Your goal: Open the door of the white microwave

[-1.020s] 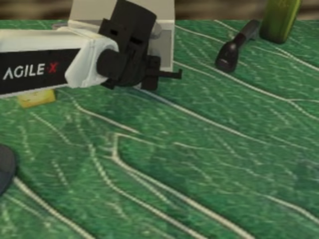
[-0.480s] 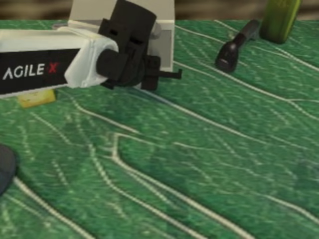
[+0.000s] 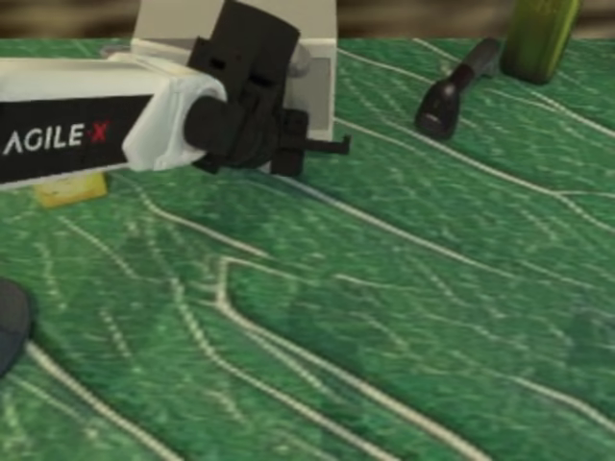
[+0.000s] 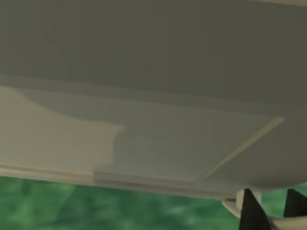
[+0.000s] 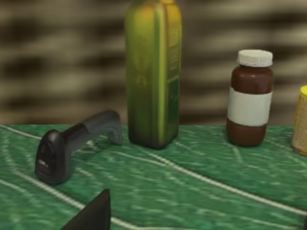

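The white microwave (image 3: 173, 19) stands at the back left of the table, largely hidden under my left arm. Up close in the left wrist view its off-white front takes up nearly the whole picture. The door itself I cannot make out clearly. My left gripper (image 3: 332, 146) is at the microwave's front right corner. Its two dark fingertips (image 4: 249, 211) stand close together around a small cream handle piece (image 4: 232, 207). My right gripper (image 5: 200, 225) is open and out of the top view, low over the green cloth.
A yellow cube (image 3: 69, 189) pokes out below the left arm. Right of the microwave at the back lie a black scanner (image 3: 452, 88) and a green bottle (image 3: 538, 34). The right wrist view adds a brown jar (image 5: 250, 98). A dark object (image 3: 10, 322) sits at the left edge.
My left arm has crept a few pixels to the left with the gripper still at the microwave's corner. Nothing else has moved.
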### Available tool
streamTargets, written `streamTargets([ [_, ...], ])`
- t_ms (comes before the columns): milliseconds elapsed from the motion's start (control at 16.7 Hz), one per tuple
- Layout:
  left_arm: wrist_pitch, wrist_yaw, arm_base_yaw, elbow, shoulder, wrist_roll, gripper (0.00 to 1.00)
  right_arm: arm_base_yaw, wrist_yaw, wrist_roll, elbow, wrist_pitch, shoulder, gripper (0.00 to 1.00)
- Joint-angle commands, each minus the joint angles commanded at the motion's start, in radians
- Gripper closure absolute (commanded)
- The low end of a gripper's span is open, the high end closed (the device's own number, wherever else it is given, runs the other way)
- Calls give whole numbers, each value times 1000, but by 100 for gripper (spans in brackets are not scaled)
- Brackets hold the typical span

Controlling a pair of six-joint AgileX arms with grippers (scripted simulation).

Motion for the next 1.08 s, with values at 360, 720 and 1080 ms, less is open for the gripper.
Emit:
streamTargets([
  [360, 26, 40, 21, -52, -39, 59, 100, 0, 0, 0, 0, 0, 0, 0],
  [720, 26, 40, 21, -52, -39, 59, 100, 0, 0, 0, 0, 0, 0, 0],
  [1080, 26, 40, 21, -52, -39, 59, 100, 0, 0, 0, 0, 0, 0, 0],
])
